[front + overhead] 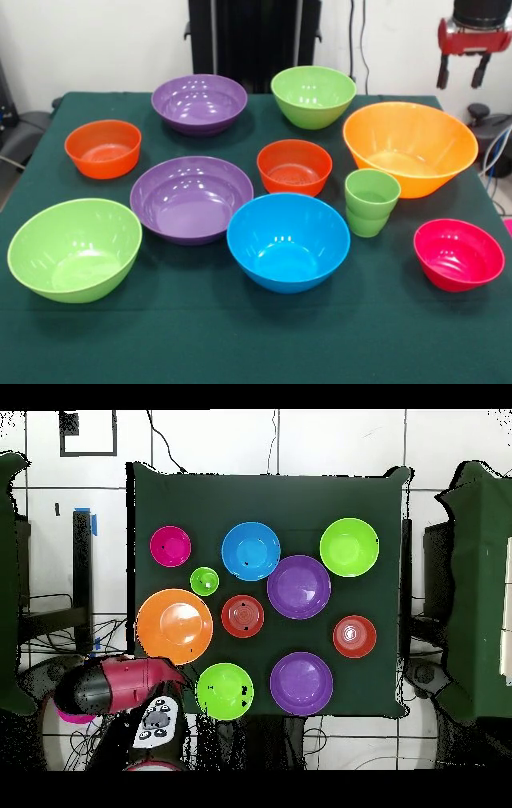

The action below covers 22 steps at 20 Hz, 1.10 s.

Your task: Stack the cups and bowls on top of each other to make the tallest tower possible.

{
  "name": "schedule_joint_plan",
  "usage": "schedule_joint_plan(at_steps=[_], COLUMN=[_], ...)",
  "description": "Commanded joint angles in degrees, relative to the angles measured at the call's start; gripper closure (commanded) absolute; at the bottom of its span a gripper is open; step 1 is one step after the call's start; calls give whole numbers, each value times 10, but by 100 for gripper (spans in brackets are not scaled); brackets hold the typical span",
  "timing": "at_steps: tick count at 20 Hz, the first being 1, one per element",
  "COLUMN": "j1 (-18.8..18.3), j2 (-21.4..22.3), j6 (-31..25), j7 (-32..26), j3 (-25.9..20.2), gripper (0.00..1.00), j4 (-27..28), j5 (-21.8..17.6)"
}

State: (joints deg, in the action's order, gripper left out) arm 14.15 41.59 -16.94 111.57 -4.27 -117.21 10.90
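All the bowls sit apart and upright on the green cloth. Two purple bowls (199, 102) (191, 198), two light-green bowls (313, 95) (74, 248), two orange-red bowls (102, 147) (294, 166), a blue bowl (288, 241), the big orange-yellow bowl (410, 147) and a pink-red bowl (458, 254). The light-green cups (371, 202) stand nested between the orange-yellow and blue bowls, also seen from overhead as the cups (204, 580). My gripper (460, 83) hangs open and empty, high at the top right, behind the orange-yellow bowl.
The green tablecloth (240, 344) has a bare strip along its front edge. In the overhead view the red arm (120, 684) lies off the table's corner beside the orange-yellow bowl (174, 625). Cables and grey chairs surround the table.
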Motion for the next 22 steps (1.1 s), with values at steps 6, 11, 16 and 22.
schedule_joint_plan(at_steps=[6, 11, 16, 22], j1=[3, -2, -27, -49], j2=[71, 21, 4, -20], j6=[-141, -78, -70, -50], j7=[88, 70, 44, 26], j3=[-8, 2, -12, -24], gripper=[0, 0, 0, 0], j4=[44, 72, 85, 91], j5=[11, -12, -17, -30])
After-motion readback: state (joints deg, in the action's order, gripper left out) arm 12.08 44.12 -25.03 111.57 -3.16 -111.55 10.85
